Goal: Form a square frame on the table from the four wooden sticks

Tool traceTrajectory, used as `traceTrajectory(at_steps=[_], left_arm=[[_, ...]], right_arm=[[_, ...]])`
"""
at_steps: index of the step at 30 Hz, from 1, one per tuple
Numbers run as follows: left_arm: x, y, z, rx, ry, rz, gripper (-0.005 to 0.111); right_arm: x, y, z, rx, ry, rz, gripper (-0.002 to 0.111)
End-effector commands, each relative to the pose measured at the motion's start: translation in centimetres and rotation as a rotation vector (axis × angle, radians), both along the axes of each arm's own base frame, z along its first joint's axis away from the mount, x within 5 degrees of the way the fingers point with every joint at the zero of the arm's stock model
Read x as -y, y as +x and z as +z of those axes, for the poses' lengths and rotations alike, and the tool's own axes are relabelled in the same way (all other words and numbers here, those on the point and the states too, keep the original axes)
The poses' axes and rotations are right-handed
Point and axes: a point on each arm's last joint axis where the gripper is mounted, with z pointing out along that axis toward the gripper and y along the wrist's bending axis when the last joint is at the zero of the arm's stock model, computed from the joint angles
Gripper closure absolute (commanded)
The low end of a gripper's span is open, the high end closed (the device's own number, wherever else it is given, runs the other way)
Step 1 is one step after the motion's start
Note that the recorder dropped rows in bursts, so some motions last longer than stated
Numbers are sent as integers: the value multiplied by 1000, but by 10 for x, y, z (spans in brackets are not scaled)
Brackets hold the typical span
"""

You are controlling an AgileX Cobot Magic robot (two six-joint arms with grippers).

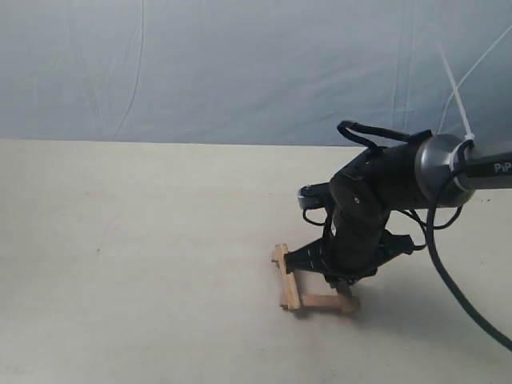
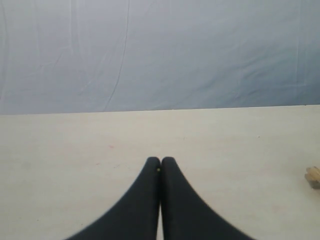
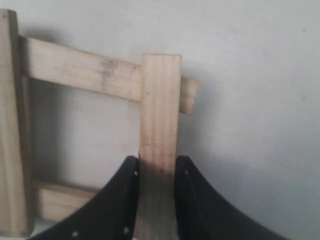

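In the right wrist view, my right gripper (image 3: pixel 156 167) is shut on a wooden stick (image 3: pixel 160 115), its fingers pressing both long sides. The far end of that stick lies across a second stick (image 3: pixel 80 72). A third stick (image 3: pixel 11 125) and a fourth stick (image 3: pixel 60 200) close the hollow square. The exterior view has the right gripper (image 1: pixel 346 284) low over the square frame (image 1: pixel 286 280) on the table (image 1: pixel 144 240), hiding the frame's far side. My left gripper (image 2: pixel 160 161) is shut and empty above bare table; the exterior view does not show it.
A blue-grey sheet (image 1: pixel 240 64) hangs behind the table. The right arm's black cable (image 1: pixel 448 280) loops down at the right. A bit of pale wood (image 2: pixel 313 176) shows at the edge of the left wrist view.
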Motion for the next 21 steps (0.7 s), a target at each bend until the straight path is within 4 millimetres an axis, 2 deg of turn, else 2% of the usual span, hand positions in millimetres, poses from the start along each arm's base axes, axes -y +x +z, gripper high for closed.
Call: traceTrajectory(at_steps=[1, 5, 12, 16, 21], left_arm=[[0, 0, 0, 5, -11, 2, 107], [0, 0, 0, 5, -11, 2, 107], [0, 0, 0, 5, -11, 2, 107], [0, 0, 0, 5, -11, 2, 107], [0, 0, 0, 5, -11, 2, 107]], right_arm=[[-13, 18, 18, 63, 95, -69, 109], [-31, 33, 27, 49, 156, -112, 109], [-63, 51, 7, -7, 115, -92, 109], [-72, 57, -5, -25, 91, -84, 109], [-74, 59, -11, -33, 87, -86, 109]])
